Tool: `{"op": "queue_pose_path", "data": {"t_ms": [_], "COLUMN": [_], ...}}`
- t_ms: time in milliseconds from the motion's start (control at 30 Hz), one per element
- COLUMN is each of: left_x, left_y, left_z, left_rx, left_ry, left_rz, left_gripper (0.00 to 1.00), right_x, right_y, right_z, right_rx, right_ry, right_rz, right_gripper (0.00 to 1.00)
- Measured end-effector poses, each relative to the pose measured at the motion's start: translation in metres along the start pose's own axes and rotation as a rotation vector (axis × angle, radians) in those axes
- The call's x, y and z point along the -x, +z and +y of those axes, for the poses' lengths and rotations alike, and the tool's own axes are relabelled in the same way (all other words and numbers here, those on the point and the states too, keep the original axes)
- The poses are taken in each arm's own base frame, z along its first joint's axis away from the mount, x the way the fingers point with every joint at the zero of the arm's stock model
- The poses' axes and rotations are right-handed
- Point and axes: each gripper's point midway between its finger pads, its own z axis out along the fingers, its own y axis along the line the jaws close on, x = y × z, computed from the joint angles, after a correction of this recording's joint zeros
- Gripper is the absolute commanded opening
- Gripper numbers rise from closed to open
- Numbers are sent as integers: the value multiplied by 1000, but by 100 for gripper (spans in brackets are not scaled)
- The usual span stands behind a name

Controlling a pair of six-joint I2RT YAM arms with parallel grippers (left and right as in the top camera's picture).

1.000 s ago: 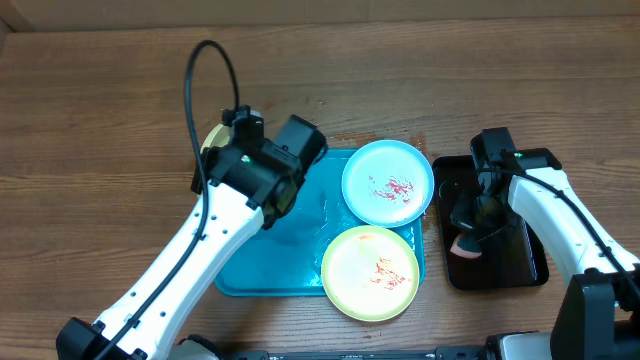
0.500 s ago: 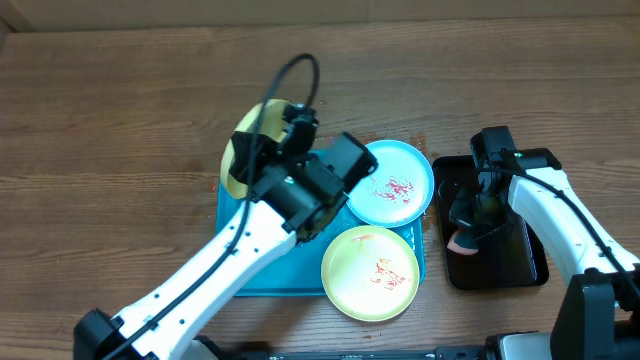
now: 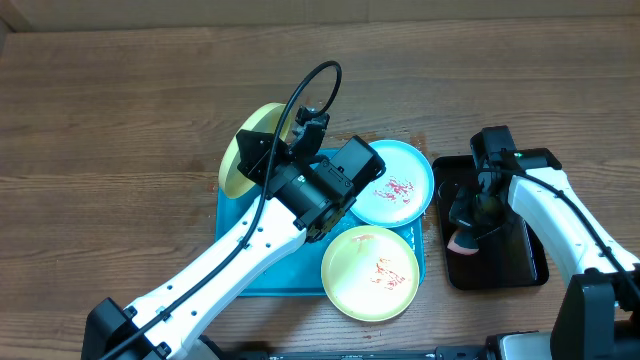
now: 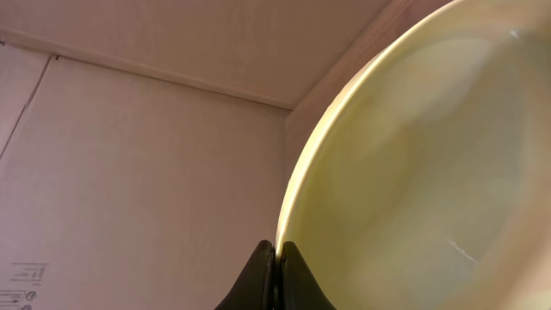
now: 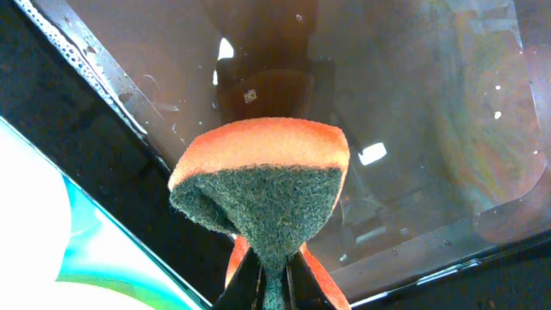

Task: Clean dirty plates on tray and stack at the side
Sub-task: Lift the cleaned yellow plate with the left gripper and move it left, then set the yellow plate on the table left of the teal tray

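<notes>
1. Wooden table [image 3: 100, 150]: everything sits on it. Bare wood runs left of the turquoise tray.
2. Turquoise tray [image 3: 300, 272]: mid-table, long axis left-right. The left arm crosses its left half.
3. Black tray [image 3: 500, 270]: just right of the turquoise tray, long axis near-far. Its surface looks wet in the right wrist view.
4. Held plate [image 3: 250, 150]: yellow-green, lifted and tilted over the tray's far-left corner, partly out over the table. No sauce shows on the face seen in the left wrist view [image 4: 430, 172]; the other face can't be checked.
5. Blue plate [image 3: 390, 185]: flat in the tray's far-right corner, with red smears.
6. Second yellow-green plate [image 3: 370, 272]: at the tray's near-right corner, smeared, overhanging the near rim.
7. Sponge [image 5: 263, 185]: orange with a green scrub face, hanging above the black tray.
8. Left gripper [image 4: 275, 258]: jaws narrow, pinching the held plate's rim.
9. Right gripper [image 5: 267, 275]: jaws narrow, clamped on the sponge from above.
10. Key relation: the sponge is well to the right of the held plate, with the blue plate between them. The right arm is nearer both smeared plates, and the left arm is nearer the bare wood on the left. Likely the held plate goes down there.
</notes>
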Motion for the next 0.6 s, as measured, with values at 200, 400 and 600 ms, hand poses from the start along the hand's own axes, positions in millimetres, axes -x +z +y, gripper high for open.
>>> {"op": "queue_pose_path", "data": {"t_ms": [200,400,600], "left_x": [0,0,2], "left_y": [0,0,-3], "left_z": [0,0,0], "left_rx": [3,3,7], "left_ry": [2,2,5], "left_rz": [0,0,-11], "left_gripper": [4,4,4], "right_x": [0,0,0], "right_y": [0,0,0], "right_z": [0,0,0], "right_rx": [0,0,1], "right_ry": [-2,-3,-4], "right_rz": [0,-1,-1], "right_gripper": [4,4,4]}}
